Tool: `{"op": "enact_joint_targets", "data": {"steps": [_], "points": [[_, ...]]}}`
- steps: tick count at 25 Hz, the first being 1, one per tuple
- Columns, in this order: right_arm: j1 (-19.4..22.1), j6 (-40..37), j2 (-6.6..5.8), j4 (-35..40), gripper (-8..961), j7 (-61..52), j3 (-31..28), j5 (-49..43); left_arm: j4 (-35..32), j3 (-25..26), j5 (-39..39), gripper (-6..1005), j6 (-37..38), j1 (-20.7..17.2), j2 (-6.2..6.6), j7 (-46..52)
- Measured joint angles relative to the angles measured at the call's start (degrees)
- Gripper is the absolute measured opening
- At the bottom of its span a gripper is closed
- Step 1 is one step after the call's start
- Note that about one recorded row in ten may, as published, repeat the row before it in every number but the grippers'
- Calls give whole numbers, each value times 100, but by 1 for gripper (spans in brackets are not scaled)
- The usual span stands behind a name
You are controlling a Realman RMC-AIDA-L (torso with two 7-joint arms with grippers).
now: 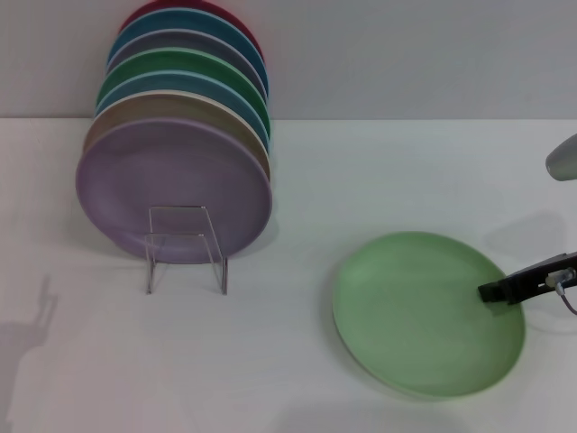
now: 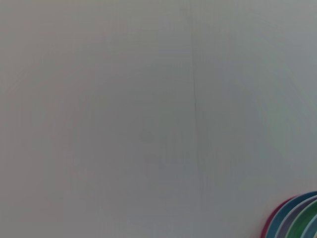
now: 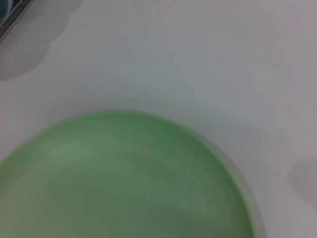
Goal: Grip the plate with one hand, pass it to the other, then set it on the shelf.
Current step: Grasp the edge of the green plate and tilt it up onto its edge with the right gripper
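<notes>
The light pastel-green plate [image 1: 424, 316] lies flat on the white table at the right front. It fills the lower part of the right wrist view [image 3: 124, 183]. My right gripper [image 1: 493, 294], small and black on a thin arm, reaches in from the right and sits at the plate's right rim, low over it. Whether it touches the plate is not visible. My left gripper is out of view in every frame; only its shadow falls on the table at the far left.
A clear wire rack [image 1: 185, 248] at the left holds several upright plates, with a lilac plate [image 1: 171, 185] in front. Their edges show in the left wrist view [image 2: 297, 220]. A grey arm part [image 1: 563, 158] hangs at the right edge.
</notes>
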State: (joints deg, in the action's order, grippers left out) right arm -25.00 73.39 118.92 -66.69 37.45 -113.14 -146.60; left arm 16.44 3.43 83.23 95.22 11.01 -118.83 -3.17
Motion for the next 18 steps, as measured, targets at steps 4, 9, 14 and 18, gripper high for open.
{"op": "enact_joint_targets", "data": {"steps": [4,9,14,18], "points": [[9,6,-1,-24,232,25,2,-1,0,0,0,802,4,3,0,0],[68,-19,0,-108,176,59,-6,23,0,0,0,802,6,1,0,0],[202,-13,2,-329,174,190,-34,278,5,0,0,802,15,-1,0,0],[222,1,-1,-338,112,261,-43,367,3,0,0,802,15,-11,0,0]]}}
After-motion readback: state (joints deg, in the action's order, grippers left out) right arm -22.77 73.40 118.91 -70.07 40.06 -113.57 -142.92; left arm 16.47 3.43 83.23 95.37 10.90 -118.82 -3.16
